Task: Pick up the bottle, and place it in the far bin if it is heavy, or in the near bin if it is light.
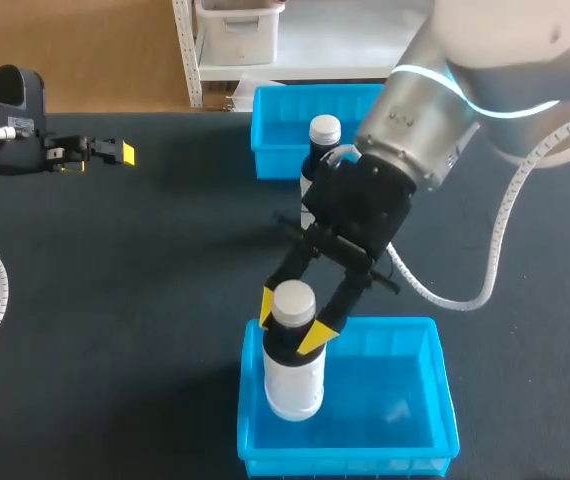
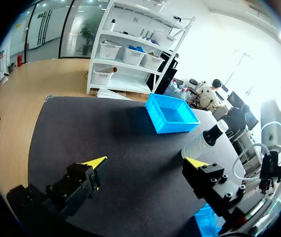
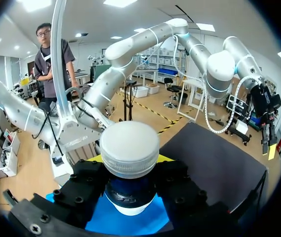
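On the black table (image 1: 115, 300), the task looks nearly finished. The right arm (image 1: 435, 110) reaches in from the far right and down over the near bin (image 1: 405, 440). The bottle (image 1: 293, 375) stands upright inside that bin, at its left end. Choosing this bin suggests the bottle was judged light, though nothing in view confirms its weight. The far bin (image 1: 275, 150) has nothing showing in it. The right gripper (image 1: 292, 322) is clamped on the bottle's neck just under the white cap, with a yellow tip on either side. What seems left is to let go and lift away. The left gripper (image 2: 147, 162) sits at the far left of the table, well apart from both bins, with its jaws spread wide and nothing between them.

Several things are hard to make out. It is unclear whether the bottle's base rests on the bin floor or hangs just above it. The right wrist view shows the cap and blue beneath it. A second bottle (image 1: 323, 130) stands by the far bin, its lower body hidden behind the right gripper.
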Robot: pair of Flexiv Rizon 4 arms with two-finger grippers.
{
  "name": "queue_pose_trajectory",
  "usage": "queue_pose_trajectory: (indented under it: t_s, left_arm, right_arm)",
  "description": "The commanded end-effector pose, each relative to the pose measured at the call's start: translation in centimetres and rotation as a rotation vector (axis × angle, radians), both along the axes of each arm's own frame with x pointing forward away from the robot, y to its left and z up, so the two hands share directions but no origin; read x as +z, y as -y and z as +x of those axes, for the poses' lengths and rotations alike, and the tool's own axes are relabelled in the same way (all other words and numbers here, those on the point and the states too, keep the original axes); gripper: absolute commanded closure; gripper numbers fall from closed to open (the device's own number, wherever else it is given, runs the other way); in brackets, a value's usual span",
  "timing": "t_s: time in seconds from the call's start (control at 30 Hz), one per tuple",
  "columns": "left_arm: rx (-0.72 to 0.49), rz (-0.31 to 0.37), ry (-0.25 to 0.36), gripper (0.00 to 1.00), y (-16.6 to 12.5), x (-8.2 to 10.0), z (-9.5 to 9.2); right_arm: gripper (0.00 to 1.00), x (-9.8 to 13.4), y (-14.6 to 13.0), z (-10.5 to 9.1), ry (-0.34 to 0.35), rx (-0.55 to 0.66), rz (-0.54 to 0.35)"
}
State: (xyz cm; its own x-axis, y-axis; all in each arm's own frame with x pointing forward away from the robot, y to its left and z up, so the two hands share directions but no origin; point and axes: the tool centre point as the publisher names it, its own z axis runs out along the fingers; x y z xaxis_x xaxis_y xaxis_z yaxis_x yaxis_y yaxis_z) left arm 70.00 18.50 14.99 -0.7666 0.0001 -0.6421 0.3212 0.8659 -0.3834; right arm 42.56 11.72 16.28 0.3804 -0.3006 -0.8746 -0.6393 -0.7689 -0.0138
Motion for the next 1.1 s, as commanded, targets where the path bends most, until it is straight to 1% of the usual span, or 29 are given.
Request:
queue_pose_trajectory:
  t_s: [0.03,0.33,0.37,0.4,0.43,0.47,0.63,0.8,0.97,1.0,1.1]
  left_arm:
    - [0.0,0.0,0.0,0.0,0.0,0.0,0.0]
    - [0.0,0.0,0.0,0.0,0.0,0.0,0.0]
    - [0.0,0.0,0.0,0.0,0.0,0.0,0.0]
    - [0.0,0.0,0.0,0.0,0.0,0.0,0.0]
    - [0.0,0.0,0.0,0.0,0.0,0.0,0.0]
    - [0.0,0.0,0.0,0.0,0.0,0.0,0.0]
    - [0.0,0.0,0.0,0.0,0.0,0.0,0.0]
    - [0.0,0.0,0.0,0.0,0.0,0.0,0.0]
    - [0.0,0.0,0.0,0.0,0.0,0.0,0.0]
    - [0.0,0.0,0.0,0.0,0.0,0.0,0.0]
    - [0.0,0.0,0.0,0.0,0.0,0.0,0.0]
  right_arm:
    - [1.0,-0.8,-0.3,0.0,-0.001,0.012,0.0]
    - [1.0,-2.3,-0.1,0.2,0.008,0.014,-0.04]
    - [0.98,-2.4,-0.1,0.2,0.008,0.013,-0.043]
    - [0.55,-2.5,-0.1,0.3,0.006,0.012,-0.046]
    - [0.02,-2.6,-0.1,0.3,0.006,0.009,-0.051]
    - [0.0,-2.7,0.0,0.4,0.005,0.005,-0.055]
    - [0.0,-3.1,0.6,1.1,-0.008,-0.018,-0.071]
    - [0.0,-3.4,2.4,2.2,-0.025,-0.054,-0.103]
    - [0.0,-3.3,6.0,4.6,-0.027,-0.142,-0.159]
    - [0.0,-3.2,7.2,5.6,-0.031,-0.176,-0.167]
    - [0.0,-3.0,9.8,8.0,-0.03,-0.276,-0.194]
